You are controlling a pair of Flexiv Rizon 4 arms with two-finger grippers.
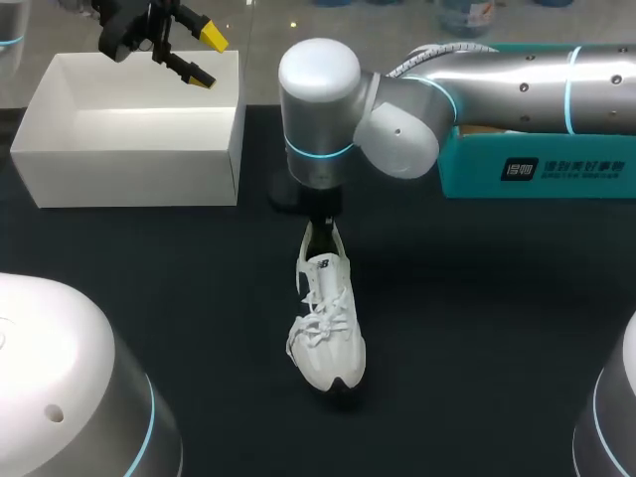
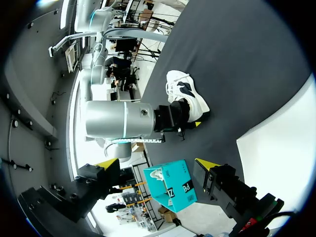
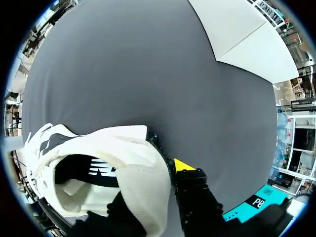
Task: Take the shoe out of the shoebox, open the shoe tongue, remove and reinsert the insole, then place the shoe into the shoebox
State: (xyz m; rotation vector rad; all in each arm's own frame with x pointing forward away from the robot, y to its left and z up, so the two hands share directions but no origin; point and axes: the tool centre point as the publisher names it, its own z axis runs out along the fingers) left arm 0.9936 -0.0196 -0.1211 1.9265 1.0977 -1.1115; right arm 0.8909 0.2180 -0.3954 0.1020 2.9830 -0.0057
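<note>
So, the white shoe [image 1: 326,323] sits out on the dark tabletop [image 1: 477,328], pretty much in the middle. It rests on its sole, with its toe pointing away from the boxes and its white laces [image 1: 323,316] loosely tied. There's a dark logo on its side and a small dark mark on the tongue, both too small to make out properly.

The right arm [image 1: 517,84] comes in across the back of the tabletop and drops down at the heel. From the head view its wrist hides the fingers. In the right wrist view the right hand [image 3: 150,187] pinches the heel collar, with one yellow-tipped finger [image 3: 183,165] outside and the other tucked inside the shoe.

The white shoebox [image 1: 129,129] stands open, well apart from the shoe on the robot's left. The left hand [image 1: 206,58] hovers over the shoebox's far edge, fingers spread wide with nothing between them.

A teal box [image 1: 537,164] sits behind the right arm, with a black logo and some dark lettering along its side.
</note>
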